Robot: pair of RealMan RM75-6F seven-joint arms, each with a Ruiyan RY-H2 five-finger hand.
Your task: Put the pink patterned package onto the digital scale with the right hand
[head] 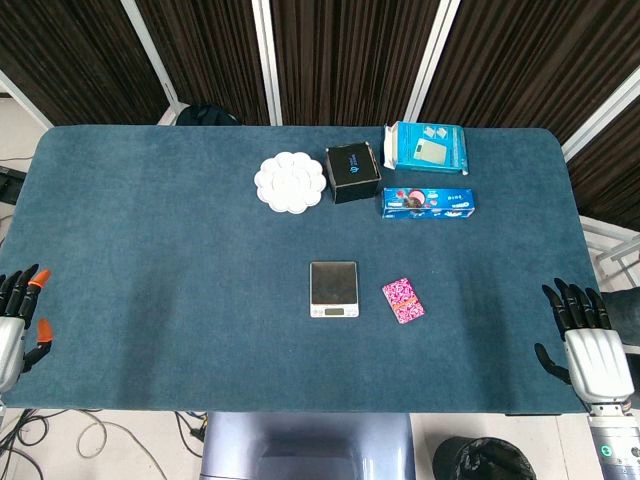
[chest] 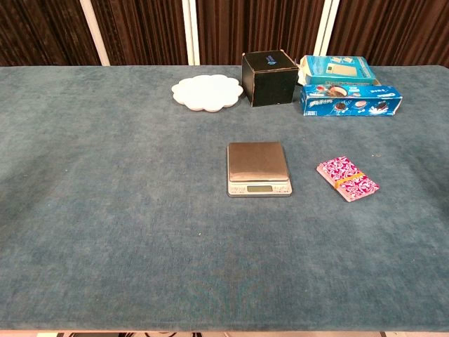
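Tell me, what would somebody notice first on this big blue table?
Probably the pink patterned package, bright against the blue table, lying just right of the silver digital scale in the middle. At the far edge sit a white flower-shaped palette, a black box and a blue cookie box. The left hand and right hand rest open at the near corners.

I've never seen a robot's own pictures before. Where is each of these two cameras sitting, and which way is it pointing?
Head view: mounted high, looking steeply down on the blue felt table; the left hand and right hand show at the near corners, fingers apart, holding nothing.
Chest view: mounted lower, looking across the table toward the dark curtain; no part of the robot shows.
Shared: the silver digital scale, the pink patterned package to its right, the white flower-shaped palette, the black box and two blue boxes.
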